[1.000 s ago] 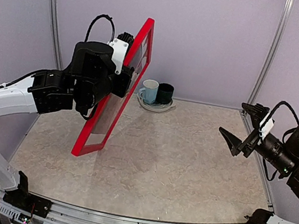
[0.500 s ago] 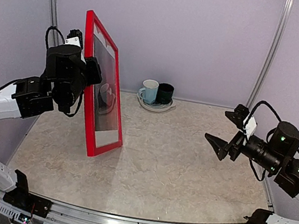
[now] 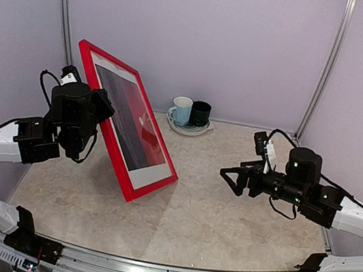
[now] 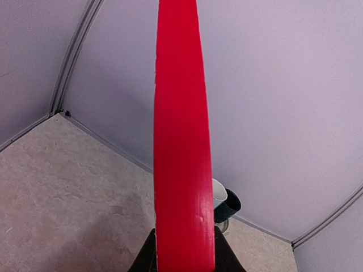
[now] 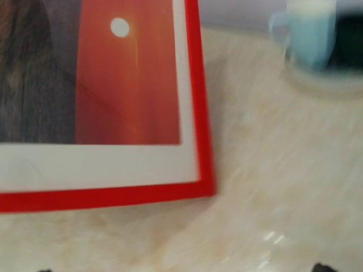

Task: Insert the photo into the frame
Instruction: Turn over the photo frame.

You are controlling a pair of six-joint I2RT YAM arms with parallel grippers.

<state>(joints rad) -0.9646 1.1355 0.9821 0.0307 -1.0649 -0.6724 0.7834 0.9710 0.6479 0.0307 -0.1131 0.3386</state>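
The frame [image 3: 152,188] is red and leans back at the left of the table, front towards the right arm, its lower edge still above the tabletop. Behind the glass sits the photo [image 3: 131,125], a red sky with a small white sun over dark sea, inside a white mat. My left gripper [image 3: 101,106] is shut on the frame's left edge. In the left wrist view the red edge [image 4: 181,170] runs up from between the black fingers [image 4: 144,259]. My right gripper [image 3: 230,178] hovers open and empty, pointing at the frame's lower corner [image 5: 201,184] and the photo [image 5: 130,85].
A light blue mug [image 3: 182,110] and a dark cup [image 3: 200,113] stand on a saucer [image 3: 186,130] at the back wall, just behind the frame. The marbled tabletop [image 3: 221,232] is walled on three sides.
My left arm has swung the frame round from edge-on to facing right and leaned it back, lower over the table. The right arm has come leftward and down towards it, still open.
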